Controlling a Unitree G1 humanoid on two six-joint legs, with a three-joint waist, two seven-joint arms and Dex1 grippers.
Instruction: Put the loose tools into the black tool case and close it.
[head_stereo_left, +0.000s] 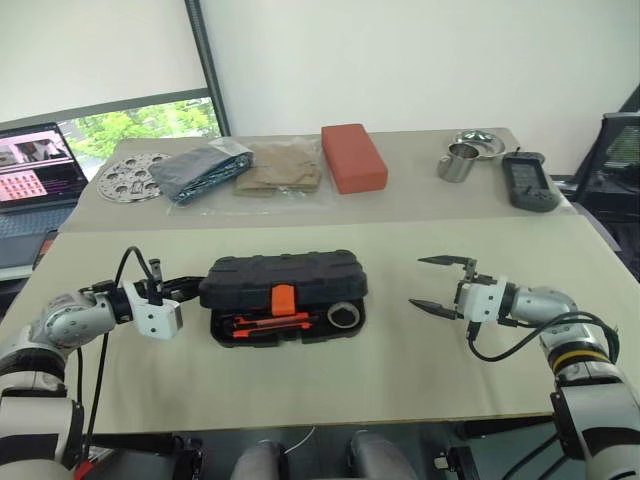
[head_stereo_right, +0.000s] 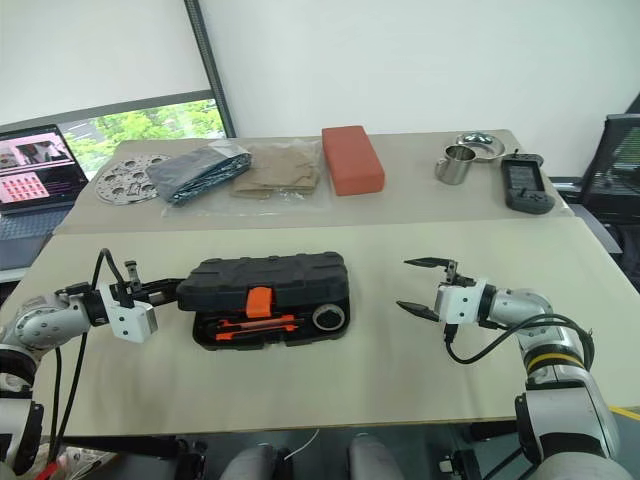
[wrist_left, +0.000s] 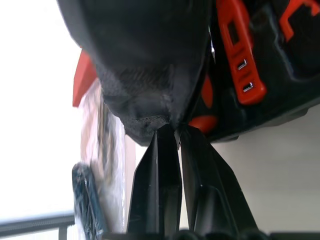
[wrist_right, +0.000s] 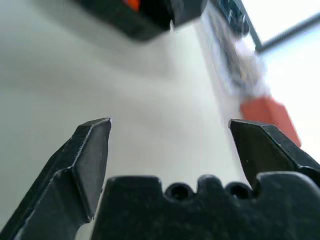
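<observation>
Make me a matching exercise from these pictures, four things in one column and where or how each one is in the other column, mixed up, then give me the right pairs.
Things:
1. black tool case
2. left pincer
3. right pincer
4. red-orange block

Places or states:
A. open, over bare table, apart from the case
B. on the far table, beside a clear bag holding beige cloth
C. shut, its tips at the left end of the case lid
D. mid-table, lid part lowered, orange tools showing beneath

Pairs: 1-D, 2-C, 3-A, 4-B
</observation>
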